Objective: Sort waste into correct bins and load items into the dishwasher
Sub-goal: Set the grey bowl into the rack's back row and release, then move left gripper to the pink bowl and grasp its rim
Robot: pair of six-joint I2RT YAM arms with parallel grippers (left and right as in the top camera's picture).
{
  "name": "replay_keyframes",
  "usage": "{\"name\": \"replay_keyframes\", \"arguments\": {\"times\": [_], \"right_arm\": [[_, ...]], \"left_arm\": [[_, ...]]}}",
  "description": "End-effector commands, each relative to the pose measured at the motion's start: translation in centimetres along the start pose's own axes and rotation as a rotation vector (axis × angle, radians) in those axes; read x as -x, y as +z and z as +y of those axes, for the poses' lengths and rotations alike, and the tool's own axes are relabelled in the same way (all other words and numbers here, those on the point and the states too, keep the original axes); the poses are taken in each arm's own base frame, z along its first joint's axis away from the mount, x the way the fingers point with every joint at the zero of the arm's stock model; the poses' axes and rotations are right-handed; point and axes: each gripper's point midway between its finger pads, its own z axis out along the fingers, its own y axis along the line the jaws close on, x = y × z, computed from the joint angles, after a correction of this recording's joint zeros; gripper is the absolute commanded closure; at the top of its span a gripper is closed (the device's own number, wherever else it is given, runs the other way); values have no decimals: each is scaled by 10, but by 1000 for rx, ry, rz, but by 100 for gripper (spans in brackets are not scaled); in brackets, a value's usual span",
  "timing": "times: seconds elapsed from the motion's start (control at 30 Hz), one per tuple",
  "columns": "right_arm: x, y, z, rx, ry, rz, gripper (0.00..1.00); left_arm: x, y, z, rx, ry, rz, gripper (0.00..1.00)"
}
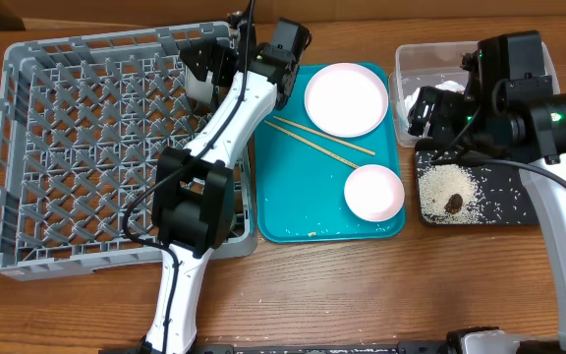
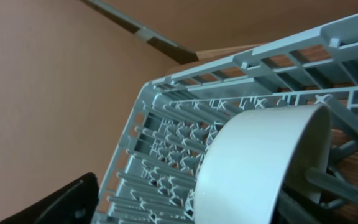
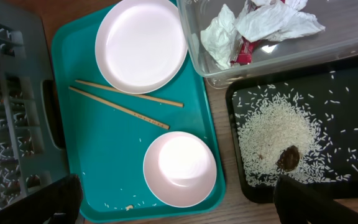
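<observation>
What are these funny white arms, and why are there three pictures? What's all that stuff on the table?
They are two robot arms with two-finger grippers. One picture looks down from above; the other two come from a camera on each wrist. The left gripper is over the grey rack, fingers apart, beside a white cup in it. The right gripper is open and empty. On the teal tray lie a plate, a bowl and chopsticks. The clear tub holds wrappers; the black tray holds rice.

We are finding the dish rack point(image 1: 77, 147) mostly open, the left arm point(image 1: 226, 123) crossing its right wall. Chopsticks point(image 1: 322, 144) are barring the teal tray point(image 1: 293, 197) between plate point(image 1: 347, 98) and bowl point(image 1: 374, 193).
</observation>
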Motion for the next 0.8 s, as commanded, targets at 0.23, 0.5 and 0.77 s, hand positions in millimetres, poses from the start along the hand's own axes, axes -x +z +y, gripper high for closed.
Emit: {"name": "replay_keyframes", "arguments": {"times": [0.23, 0.5, 0.77], "right_arm": [[6, -7, 1, -1, -8, -31, 0], [6, -7, 1, -1, -8, -31, 0], [6, -7, 1, -1, -8, -31, 0]], "left_arm": [[42, -55, -6, -326, 7, -44, 0], [13, -147, -34, -996, -28, 211, 0], [-64, -235, -60, -1255, 17, 639, 0]]}}
